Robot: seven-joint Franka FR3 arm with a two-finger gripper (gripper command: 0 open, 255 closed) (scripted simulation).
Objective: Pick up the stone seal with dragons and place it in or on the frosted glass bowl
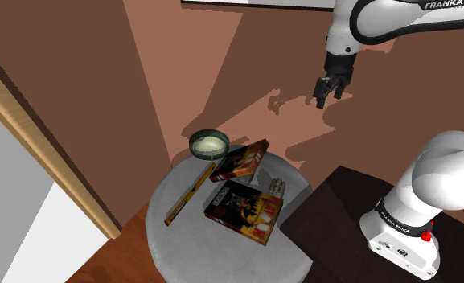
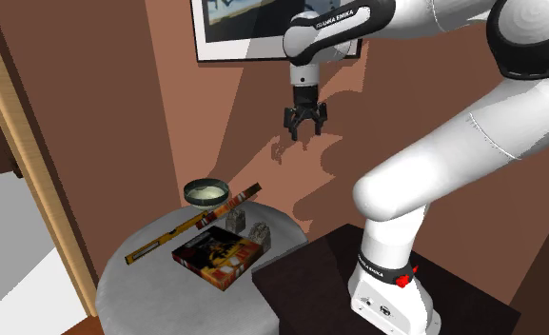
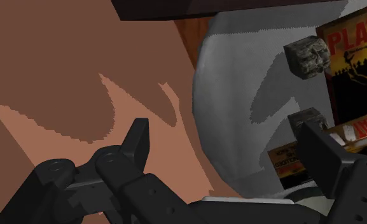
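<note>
Shoulder view: gripper [image 1: 328, 94] high by the wall [image 1: 166, 72], well apart from bowl [image 1: 208, 144] on table [image 1: 222, 257]. Second exterior view: jaws spread, empty. Stone seal [image 2: 259, 233] is likely the bigger of 2 grey blocks [image 2: 236, 220] beside books [image 2: 220, 255]. Wrist view: centre over stone seal [image 3: 308, 56], then descend straight.

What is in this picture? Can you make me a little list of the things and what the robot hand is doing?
gripper: open, empty, high up by the brown wall
table: round, grey
bowl: dark rim, pale inside, empty, at the table's wall side
stone block: small, grey, beside the boxes
second stone block: close by, apart from the first; cannot tell which one has dragons
printed box: lying flat
second box: propped at a slant near the bowl
yellow bar: long, lying flat
picked up: nothing yet
</note>
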